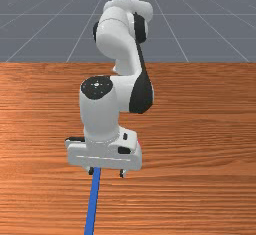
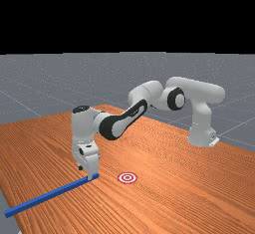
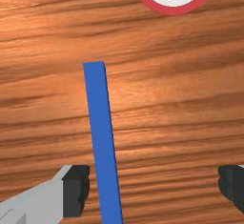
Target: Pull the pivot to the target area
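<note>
Lying at the far view's left, item one: blue bar (image 2: 47, 196), the pivot; long, straight, square-edged, plain-surfaced, blunt at the end; one end past the tabletop's edge, the other at my fingers, short of the target.

Item two: my pincer (image 1: 106, 172); smooth white housing, dark blocky fingertips (image 3: 76, 192). Condition: fingers standing wide apart, clamped on nothing, with the bar running between them, much closer to one than to the other.

Item three: target (image 2: 127, 177), the area to be reached; a flat disc of red and white rings, near the bar's inner end but apart from it, on the side toward my base.

Item four: my arm (image 2: 144, 91); rounded white shells, black joint caps; its base (image 2: 201, 136) at the far view's right.

Underlay: table (image 2: 164, 193) of orange-brown wood, streaked with darker grain. Surround: grey floor (image 2: 30, 86) ruled with pale lines.

Notes by view. Far view: both ends of the bar and the target's full round. Front view: my housing covers the bar's inner end, and a sliver of red peeps out at its right side. Wrist view: the blunt end squarely, a lighter top face against a darker flank, and the target cut by the border.
</note>
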Tool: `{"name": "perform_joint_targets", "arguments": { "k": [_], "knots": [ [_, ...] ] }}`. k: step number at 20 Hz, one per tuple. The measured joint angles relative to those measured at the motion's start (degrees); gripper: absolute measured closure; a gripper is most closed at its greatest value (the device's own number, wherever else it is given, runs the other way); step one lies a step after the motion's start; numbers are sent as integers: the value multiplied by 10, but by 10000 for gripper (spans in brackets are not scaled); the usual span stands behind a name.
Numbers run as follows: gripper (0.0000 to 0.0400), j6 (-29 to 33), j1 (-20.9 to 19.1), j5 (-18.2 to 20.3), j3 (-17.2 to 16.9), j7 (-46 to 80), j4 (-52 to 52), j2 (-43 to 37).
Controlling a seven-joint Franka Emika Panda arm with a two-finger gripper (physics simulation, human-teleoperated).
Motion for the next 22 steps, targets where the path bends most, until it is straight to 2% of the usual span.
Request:
{"name": "perform_joint_targets", "arguments": {
  "k": [12,13,15,16,17,22],
  "knots": [
    [0,-2,0,1,1,-1,8,6],
    [0,-8,19,-38,-35,29,-24,-19],
    [0,-49,30,-58,-52,39,-29,-60],
    [0,-83,37,-67,-60,37,3,-64],
    [0,-57,5,-6,-4,5,-5,-62],
    [0,-48,4,-3,-3,3,9,-40]
  ]
}}
